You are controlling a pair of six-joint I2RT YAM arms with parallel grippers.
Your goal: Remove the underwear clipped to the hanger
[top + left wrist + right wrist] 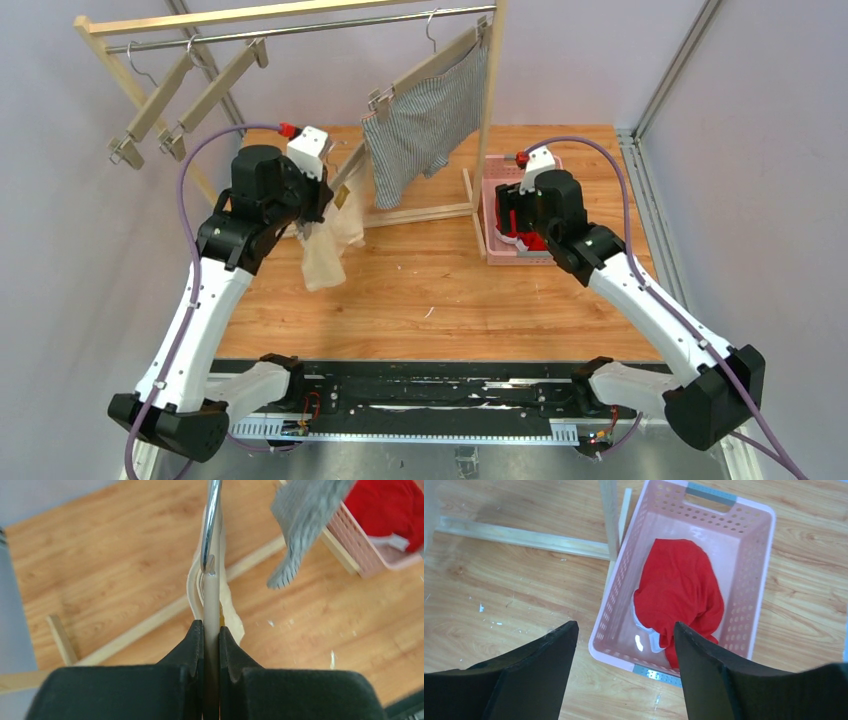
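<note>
Underwear, three pairs, listed by place. Red pair [679,595]: crumpled inside the pink basket [756,580], with a strip of white showing at its lower edge. The basket is set on the wooden table [450,290] at centre right of the overhead view, just beside the foot of the clothes rack [492,100]. Cream pair [325,250]: draped from a wooden hanger [212,605] that is held off the rack at left of centre, the cloth hanging down toward the table. Whether it is clipped on cannot be told. Pinstriped pair [425,125]: clipped to a second hanger [430,65], which is hooked on the metal rail [300,30] at top centre, the cloth hanging free. Two bare hangers [155,102] are seen on the rail at upper left. Left gripper [211,637]: fingers closed tight on the bar of the cream pair's hanger, just below its metal hook [212,525]. Right gripper [625,630]: fingers spread wide with nothing held, poised above the near end of the basket and apart from the red pair.
</note>
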